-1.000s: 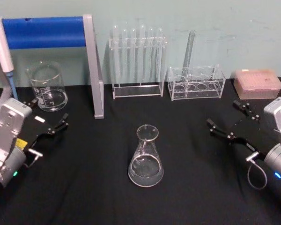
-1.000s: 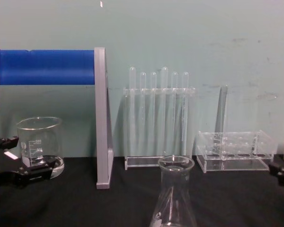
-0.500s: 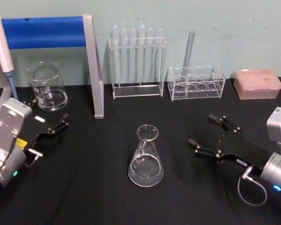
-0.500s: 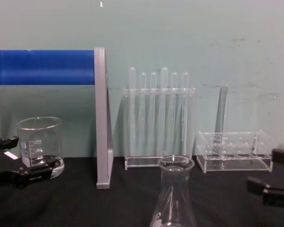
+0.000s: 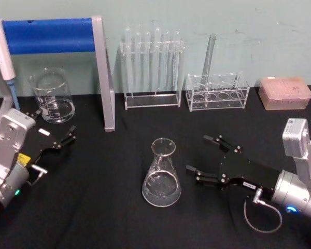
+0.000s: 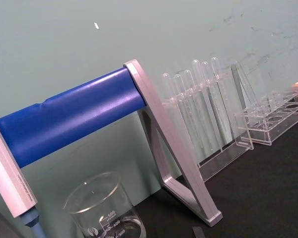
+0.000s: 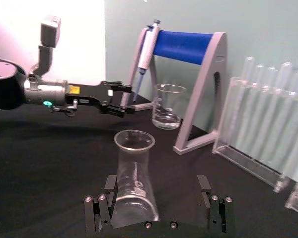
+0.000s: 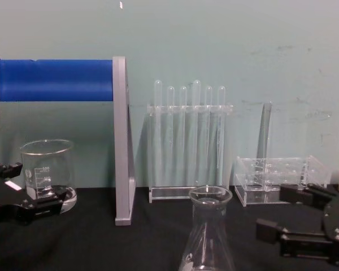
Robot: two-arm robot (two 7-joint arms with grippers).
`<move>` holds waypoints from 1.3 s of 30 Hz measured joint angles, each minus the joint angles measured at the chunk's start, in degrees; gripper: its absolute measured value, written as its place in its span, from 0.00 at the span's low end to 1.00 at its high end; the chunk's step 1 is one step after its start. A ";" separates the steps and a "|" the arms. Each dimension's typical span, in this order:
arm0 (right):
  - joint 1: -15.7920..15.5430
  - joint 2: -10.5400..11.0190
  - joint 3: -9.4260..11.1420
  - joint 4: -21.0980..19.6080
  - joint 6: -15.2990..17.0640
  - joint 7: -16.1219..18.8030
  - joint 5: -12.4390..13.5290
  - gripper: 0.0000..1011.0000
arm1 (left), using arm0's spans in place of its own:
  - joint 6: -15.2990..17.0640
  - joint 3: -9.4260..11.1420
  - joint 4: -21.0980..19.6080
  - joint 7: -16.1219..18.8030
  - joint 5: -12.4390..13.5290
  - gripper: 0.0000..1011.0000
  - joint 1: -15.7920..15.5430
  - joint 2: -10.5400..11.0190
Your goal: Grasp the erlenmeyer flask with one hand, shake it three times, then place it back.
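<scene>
Head view: the right claw (image 5: 197, 153) lies low over the black table (image 5: 103, 207), its fingers spread wide. It sits at 3 o'clock from the flask (image 5: 161, 174), its tips just short of the glass and not touching it. A small white label on its black body is too small to read. In the right wrist view the claw (image 7: 156, 198) gapes, and the flask (image 7: 134, 183) stands upright just ahead, closer to one finger than the other. Faint white marks on the flask wall cannot be read. In the chest view the flask (image 8: 210, 237) stands at bottom centre with the claw (image 8: 277, 212) at its 3 o'clock.

The left claw (image 5: 54, 127), also open, rests well apart at the flask's 9 o'clock. It carries a blank white tag (image 5: 43, 132), and the yellow sticker (image 5: 22, 158) on its arm is illegible.

At 10 o'clock a beaker (image 6: 104, 213) bears a white scale; the figures look like 400 and 300. A blue-barred stand (image 5: 46, 35) holds a pipette (image 5: 2, 57). At 12 o'clock stands a tube rack (image 5: 153, 67), at 1 o'clock a low rack (image 5: 217, 93), and at 2 o'clock a pink box (image 5: 284, 92).
</scene>
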 joint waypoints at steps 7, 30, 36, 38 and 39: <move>2.36 -1.94 -1.04 2.46 1.38 4.32 1.17 0.99 | 0.00 0.00 0.00 0.00 0.00 0.99 0.00 0.00; 11.15 -7.32 -6.12 11.92 2.20 10.67 1.87 0.99 | 0.00 0.00 0.00 0.00 0.00 0.99 0.00 0.00; 12.54 -8.27 -6.81 13.67 1.92 11.01 1.80 0.99 | 0.00 0.00 0.00 0.00 0.00 0.99 0.00 0.00; 12.80 -8.45 -6.95 14.00 1.83 11.05 1.75 0.99 | 0.00 0.00 0.00 0.00 0.00 0.99 0.00 0.00; 13.02 -8.59 -7.10 14.29 1.76 11.07 1.67 0.99 | 0.00 0.00 0.00 0.00 0.00 0.99 0.00 0.00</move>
